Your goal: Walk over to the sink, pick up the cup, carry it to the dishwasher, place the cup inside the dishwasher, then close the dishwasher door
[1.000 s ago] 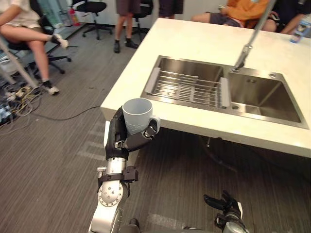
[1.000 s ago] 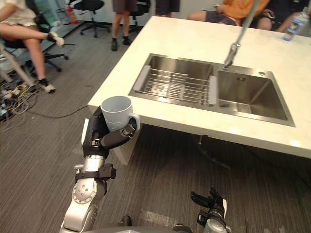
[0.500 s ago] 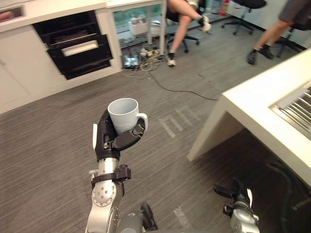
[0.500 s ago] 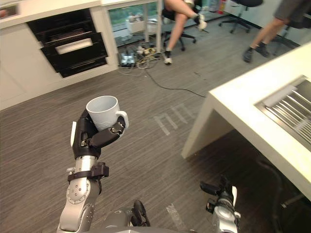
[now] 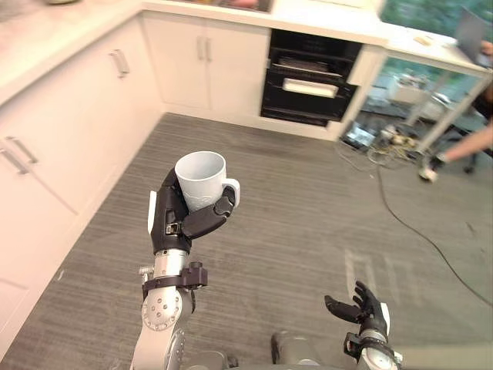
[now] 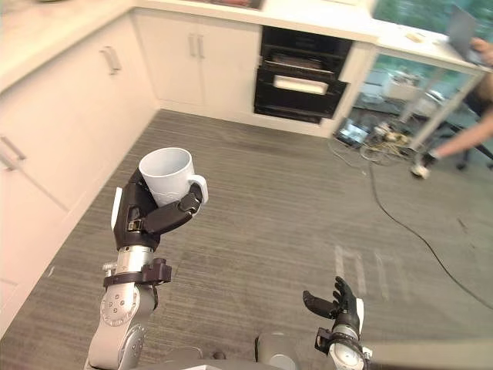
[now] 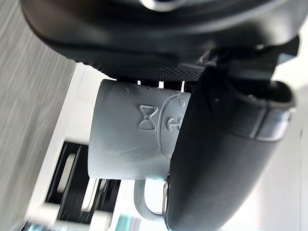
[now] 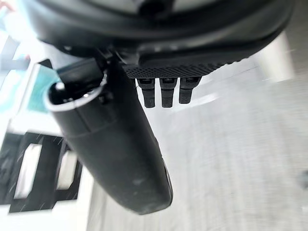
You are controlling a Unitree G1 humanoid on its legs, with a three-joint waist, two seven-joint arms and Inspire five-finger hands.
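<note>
A pale grey-white cup [image 5: 200, 179] stands upright in my left hand [image 5: 173, 220], held at chest height over the grey floor. The fingers wrap its side and the thumb [image 7: 216, 159] presses across its wall, with the handle [image 7: 147, 204] sticking out beside the thumb. My right hand [image 5: 362, 308] hangs low at the lower right, fingers relaxed and spread, holding nothing. A black built-in appliance [image 5: 308, 81] with a pale bar handle sits in the white cabinet run at the far end of the floor.
White cabinets [image 5: 69, 139] with bar handles line the left side and the back wall. Cables and a power strip [image 5: 381, 139] lie on the floor right of the black appliance, by thin table legs. A person's arm [image 5: 470, 142] reaches in at the right edge.
The camera has swung left: the sink island and most of the seated people have left the picture, and the cabinets and black appliance now lie ahead. The cup stays in my left hand.
</note>
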